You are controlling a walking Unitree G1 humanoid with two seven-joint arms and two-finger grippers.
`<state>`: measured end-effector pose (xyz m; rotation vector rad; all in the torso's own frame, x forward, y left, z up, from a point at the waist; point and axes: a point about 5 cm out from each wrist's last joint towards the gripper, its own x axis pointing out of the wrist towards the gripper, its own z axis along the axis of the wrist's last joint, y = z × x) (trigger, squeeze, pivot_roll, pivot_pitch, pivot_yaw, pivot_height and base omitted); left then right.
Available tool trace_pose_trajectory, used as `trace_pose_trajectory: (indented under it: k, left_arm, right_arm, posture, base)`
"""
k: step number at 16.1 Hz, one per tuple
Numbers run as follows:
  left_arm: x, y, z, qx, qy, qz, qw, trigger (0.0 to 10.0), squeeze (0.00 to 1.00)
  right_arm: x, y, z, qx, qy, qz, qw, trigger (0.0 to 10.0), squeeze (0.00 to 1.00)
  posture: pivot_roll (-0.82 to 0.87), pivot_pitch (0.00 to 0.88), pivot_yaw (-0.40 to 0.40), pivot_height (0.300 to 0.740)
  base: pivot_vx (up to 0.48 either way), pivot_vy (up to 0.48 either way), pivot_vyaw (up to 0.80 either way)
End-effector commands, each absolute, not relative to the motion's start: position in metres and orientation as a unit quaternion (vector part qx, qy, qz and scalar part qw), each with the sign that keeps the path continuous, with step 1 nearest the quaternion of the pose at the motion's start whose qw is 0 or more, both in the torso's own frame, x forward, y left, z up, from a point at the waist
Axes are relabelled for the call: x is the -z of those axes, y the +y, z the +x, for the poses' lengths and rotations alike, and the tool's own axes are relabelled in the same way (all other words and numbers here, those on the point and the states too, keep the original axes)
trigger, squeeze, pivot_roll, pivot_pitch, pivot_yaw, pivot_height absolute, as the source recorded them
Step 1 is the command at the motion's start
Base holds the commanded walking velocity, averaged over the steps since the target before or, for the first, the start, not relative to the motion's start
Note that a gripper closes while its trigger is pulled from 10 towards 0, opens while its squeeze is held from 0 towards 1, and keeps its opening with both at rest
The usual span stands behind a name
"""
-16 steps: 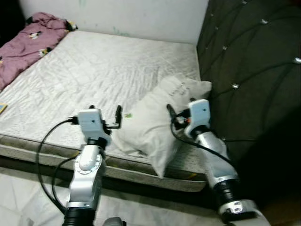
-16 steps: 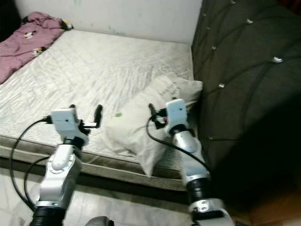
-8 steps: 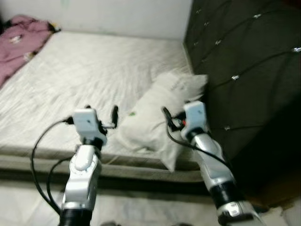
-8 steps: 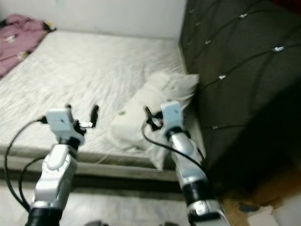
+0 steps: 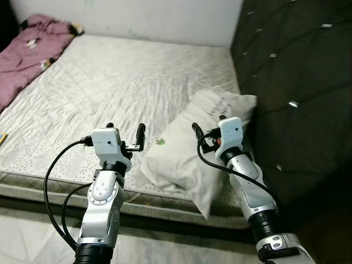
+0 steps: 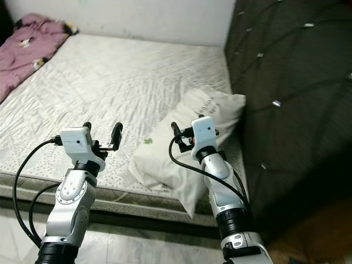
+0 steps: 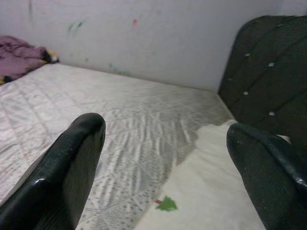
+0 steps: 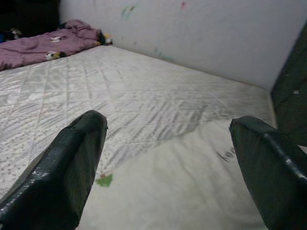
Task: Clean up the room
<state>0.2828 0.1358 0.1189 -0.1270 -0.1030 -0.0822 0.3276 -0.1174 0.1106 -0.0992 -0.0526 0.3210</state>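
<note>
The left gripper [image 5: 125,132] is hovering with its two black fingers [image 7: 62,177] spread wide and nothing between them, above the front edge of the mattress [image 5: 115,82], just beside the pillow's near left side. The right gripper [image 5: 208,131] is also holding its fingers [image 8: 57,177] wide apart and gripping nothing, hanging over the middle of the pillow [image 5: 187,151].

The pillow is lying at the front right corner of the mattress, its far end resting against the dark tufted headboard [image 5: 297,82] and its near corner drooping past the mattress's front edge. It is looking white, soft and creased, with dark lettering near its far end and a small green tree-shaped mark [image 7: 166,204] near its left side.

The mattress is showing a pale quilted surface with a diamond pattern and is running back to a white wall [image 5: 137,19] that is carrying a few faint colored smudges. A purple blanket [image 5: 30,47] with small cartoon figures is lying bunched at the far left corner of the mattress. Black cables [image 5: 55,181] are looping down from the left arm toward the pale floor [image 5: 27,242] in front of the bed.
</note>
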Motion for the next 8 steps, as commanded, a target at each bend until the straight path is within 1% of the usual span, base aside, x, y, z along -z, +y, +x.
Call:
trace_pose_trajectory:
  k: [1, 2, 8]
  left_arm:
    - [-0.123, 0.138, 0.2836, 0.036, -0.059, -0.063, 0.996, 10.0, 0.0]
    - [-0.1229, 0.138, 0.2838, 0.036, -0.058, -0.062, 0.996, 10.0, 0.0]
    - [-0.1197, 0.1385, 0.2847, 0.028, -0.047, -0.057, 0.997, 10.0, 0.0]
  right_arm:
    - [-0.1144, -0.1171, 0.3297, -0.162, -0.031, -0.048, 0.985, 10.0, 0.0]
    - [-0.1145, -0.1171, 0.3298, -0.162, -0.031, -0.048, 0.985, 10.0, 0.0]
    - [-0.1132, -0.1165, 0.3294, -0.163, -0.028, -0.043, 0.985, 10.0, 0.0]
  posture:
    - [-0.04, 0.0, -0.015, 0.74]
    - [-0.04, 0.0, -0.016, 0.74]
    - [-0.04, 0.0, -0.011, 0.74]
  base:
    - [0.345, 0.0, 0.0]
    - [0.322, 0.0, 0.0]
    - [0.0, 0.0, 0.0]
